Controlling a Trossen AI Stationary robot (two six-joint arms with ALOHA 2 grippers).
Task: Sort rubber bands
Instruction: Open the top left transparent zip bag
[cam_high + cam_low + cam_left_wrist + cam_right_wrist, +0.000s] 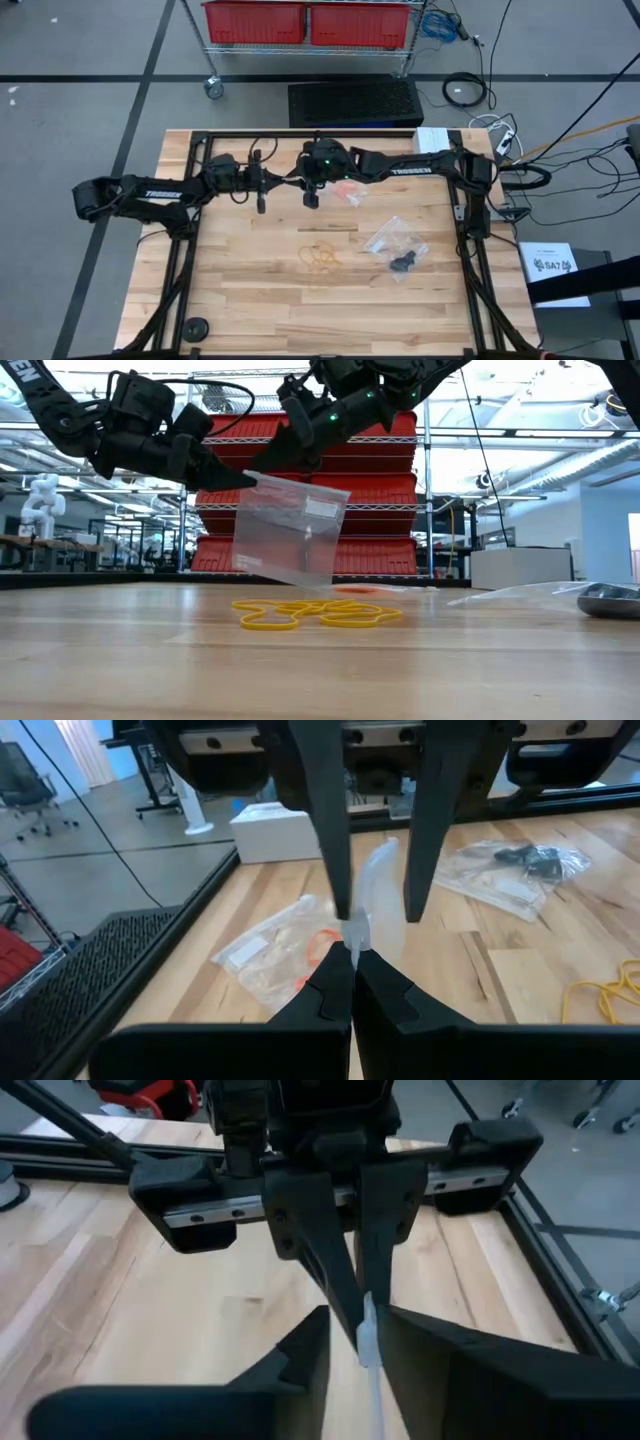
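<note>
A clear plastic bag (290,535) hangs over the table's far middle. My left gripper (262,200) (352,970) is shut on its upper edge. My right gripper (312,200) (360,1345) faces it, open, with one finger on each side of that same edge. Pale yellow rubber bands (322,256) (315,613) lie loose on the wood in the middle of the table. Orange bands sit in a clear bag (348,190) (290,945) lying flat behind the grippers. Black bands sit in another clear bag (400,255) (520,865) at the right. My left gripper pinches the bag's upper edge (356,932) between its two shut fingers, coming almost level from the table's left. The bag hangs below the fingers, slanted, one corner lower than the other. My right gripper's fingers (338,890) flank that edge from the table's right; whether they touch it I cannot tell.
A black frame (470,250) runs around the wooden tabletop. A white box (432,138) stands at the far right corner and a small black round part (195,328) lies near the front left. Bare wood lies toward the near edge.
</note>
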